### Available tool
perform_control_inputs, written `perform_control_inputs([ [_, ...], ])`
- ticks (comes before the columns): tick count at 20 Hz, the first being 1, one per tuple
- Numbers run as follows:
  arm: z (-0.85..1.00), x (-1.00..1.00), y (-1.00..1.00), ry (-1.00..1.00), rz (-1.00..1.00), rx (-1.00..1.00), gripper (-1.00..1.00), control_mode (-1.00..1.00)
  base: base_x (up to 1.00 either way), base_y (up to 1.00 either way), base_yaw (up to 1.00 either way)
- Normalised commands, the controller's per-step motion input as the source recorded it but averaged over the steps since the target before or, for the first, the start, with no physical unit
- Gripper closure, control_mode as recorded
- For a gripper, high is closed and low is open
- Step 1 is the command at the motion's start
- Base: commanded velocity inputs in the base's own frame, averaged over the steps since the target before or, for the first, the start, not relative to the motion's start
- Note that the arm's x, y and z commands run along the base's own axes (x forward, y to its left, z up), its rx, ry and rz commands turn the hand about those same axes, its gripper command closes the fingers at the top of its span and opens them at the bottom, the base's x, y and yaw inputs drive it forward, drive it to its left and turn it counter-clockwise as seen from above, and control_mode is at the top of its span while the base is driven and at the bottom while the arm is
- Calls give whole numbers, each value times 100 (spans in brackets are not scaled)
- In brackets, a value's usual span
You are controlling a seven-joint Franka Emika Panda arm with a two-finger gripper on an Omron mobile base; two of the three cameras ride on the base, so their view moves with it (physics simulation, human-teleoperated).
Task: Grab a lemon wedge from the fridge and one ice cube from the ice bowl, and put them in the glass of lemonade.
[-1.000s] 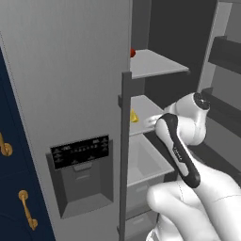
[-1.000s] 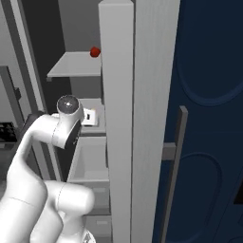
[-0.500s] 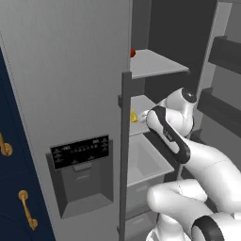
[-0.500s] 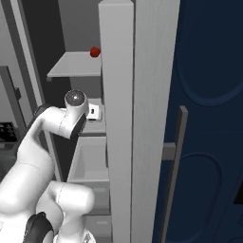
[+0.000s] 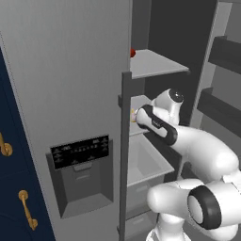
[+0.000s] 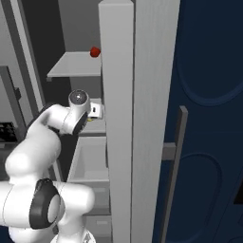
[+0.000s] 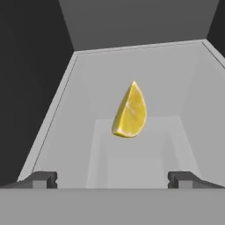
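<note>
One lemon wedge [image 7: 129, 112] sits on the fridge [image 5: 70, 94] shelf [image 7: 88, 110], centered ahead of your gripper [image 7: 112, 179]; jaws spread wide, holding nothing, wedge not touched yet.

Left and right base views look forward from behind the arm, flanking the open fridge [image 5: 70, 94] and sharing its shelves. Hand view looks closely along the fingers [image 7: 41, 179] at one shelf [image 7: 176, 88].
</note>
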Motion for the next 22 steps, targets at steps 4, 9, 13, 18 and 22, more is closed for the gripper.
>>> perform_control_inputs([
  [4,-15,54,0,0,0,0,-100,-100,0,0,0],
  [9,-18,53,0,0,-1,0,-100,-100,0,0,0],
  [13,-22,53,0,0,-1,0,-100,-100,0,0,0],
  [18,-26,25,0,3,0,0,-100,-100,0,0,0],
  [22,-31,4,0,6,-1,0,-100,-100,0,0,0],
])
